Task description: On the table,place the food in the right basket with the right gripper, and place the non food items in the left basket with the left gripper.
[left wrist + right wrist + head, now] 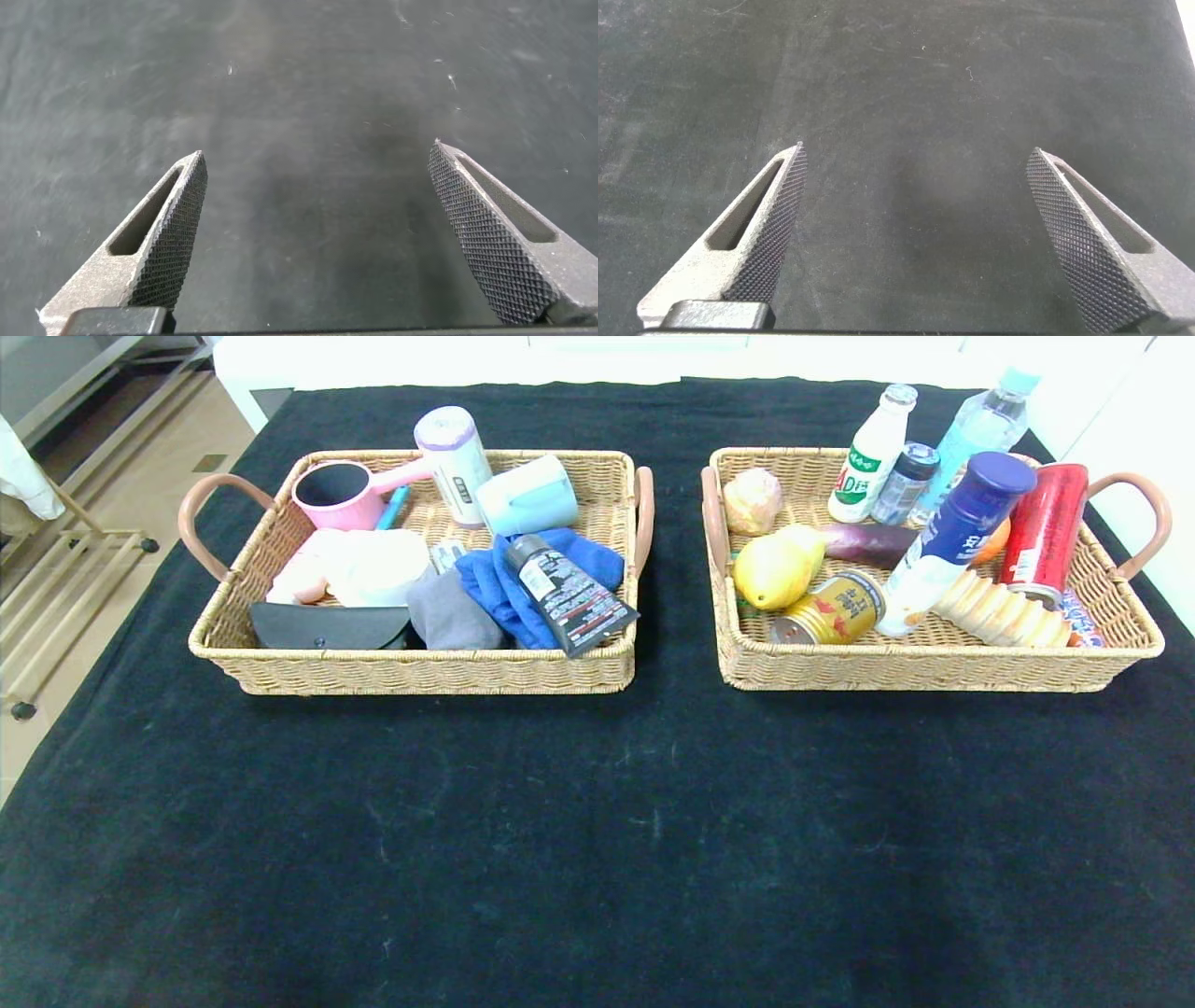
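The left gripper [318, 168] has its knurled fingers [177, 233] spread wide with nothing between them, only bare black cloth [308, 84] beneath; the right gripper [915, 173] stands the same way, fingers [771, 233] parted and grasping nothing, over the same dark cloth. Neither arm shows in the head view. That cloth covers the whole table [597, 821] and is flecked with faint pale lint and scuffs. Toward the far side sit two wicker baskets side by side, a narrow gap between them. The left basket [420, 672] holds the non-food things: a pink cup [334, 495] with a long handle, a white cylinder [455, 464], a pale blue container [530, 495], a blue cloth [509, 583], a grey cloth [453, 614], a black tube [569, 595] resting on the rim, a black case [327, 627] and a soft white item [364, 567]. The right basket [934, 670] holds the food: a yellow fruit [775, 569], a gold can [834, 609] on its side, a red can [1044, 534], a white bottle with a blue cap [957, 537], a small white drink bottle [870, 455], a clear water bottle [978, 429], a stack of biscuits [1004, 611] and a pale round bun [752, 499]. Beyond the table runs a white edge; to the robot's left lies tan flooring [112, 513] with a light-coloured wheeled rack [56, 569].
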Controlling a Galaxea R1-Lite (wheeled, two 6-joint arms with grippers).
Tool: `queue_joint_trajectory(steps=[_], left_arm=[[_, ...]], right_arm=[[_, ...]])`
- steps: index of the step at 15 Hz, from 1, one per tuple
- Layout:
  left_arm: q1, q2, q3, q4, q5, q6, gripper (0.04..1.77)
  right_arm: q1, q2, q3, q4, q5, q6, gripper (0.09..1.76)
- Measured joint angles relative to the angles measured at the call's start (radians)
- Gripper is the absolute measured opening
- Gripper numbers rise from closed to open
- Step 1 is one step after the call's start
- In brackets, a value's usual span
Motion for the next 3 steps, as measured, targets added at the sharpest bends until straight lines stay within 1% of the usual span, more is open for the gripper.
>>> queue_joint_trajectory(steps=[3], left_arm=[[0.001, 0.000, 0.000, 0.017, 0.007, -0.033, 1.72]], right_arm=[[0.000, 0.000, 0.000, 0.000, 0.000, -0.001, 1.71]])
